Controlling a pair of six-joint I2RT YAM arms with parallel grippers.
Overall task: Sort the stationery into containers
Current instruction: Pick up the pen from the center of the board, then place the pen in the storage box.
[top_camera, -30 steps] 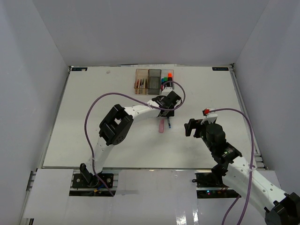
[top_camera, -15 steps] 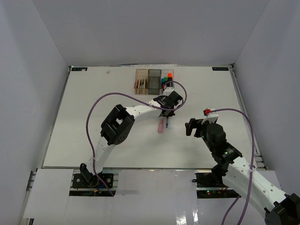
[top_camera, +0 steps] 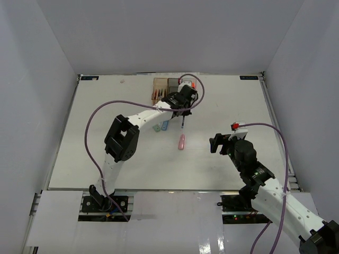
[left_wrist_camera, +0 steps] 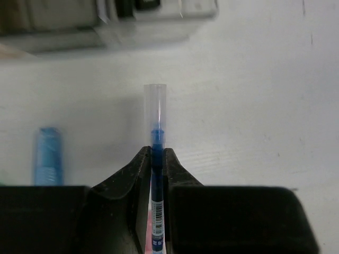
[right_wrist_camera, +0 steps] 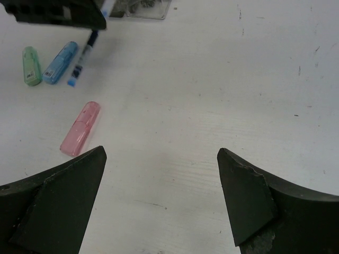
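My left gripper (top_camera: 182, 106) is shut on a thin blue pen (top_camera: 183, 123) with a clear cap and holds it above the table, just in front of the row of bins. In the left wrist view the pen (left_wrist_camera: 155, 114) sticks out from between the shut jaws (left_wrist_camera: 157, 152). The amber bin (top_camera: 159, 90) and the grey bin (top_camera: 174, 84) show; the clear bin is mostly hidden by the gripper. A pink highlighter (top_camera: 181, 142), a blue one (top_camera: 164, 125) and a mint one (top_camera: 157, 127) lie on the table. My right gripper (top_camera: 214, 144) is open and empty, to the right of the pink highlighter (right_wrist_camera: 80, 135).
The right wrist view shows the mint highlighter (right_wrist_camera: 32, 65), the blue highlighter (right_wrist_camera: 61, 62), the hanging pen (right_wrist_camera: 85, 53) and a corner of the clear bin (right_wrist_camera: 143, 8). The purple cable (top_camera: 92, 127) loops over the table's left half. White walls enclose the table.
My left gripper has moved away from me toward the bins with the blue pen in it, uncovering the mint and blue highlighters. The right arm has hardly moved.
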